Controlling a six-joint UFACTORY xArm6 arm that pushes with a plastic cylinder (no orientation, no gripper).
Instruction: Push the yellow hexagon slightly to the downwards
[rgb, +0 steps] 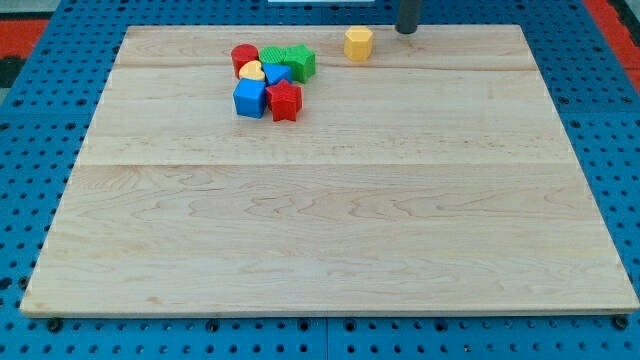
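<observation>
The yellow hexagon sits alone near the top edge of the wooden board, right of the block cluster. My tip is at the view's top, just right of and slightly above the hexagon, a short gap apart from it. Only the lower part of the dark rod shows.
A cluster left of the hexagon holds a red cylinder, a yellow block, a green block, a green star, a small blue block, a blue cube and a red star. Blue pegboard surrounds the board.
</observation>
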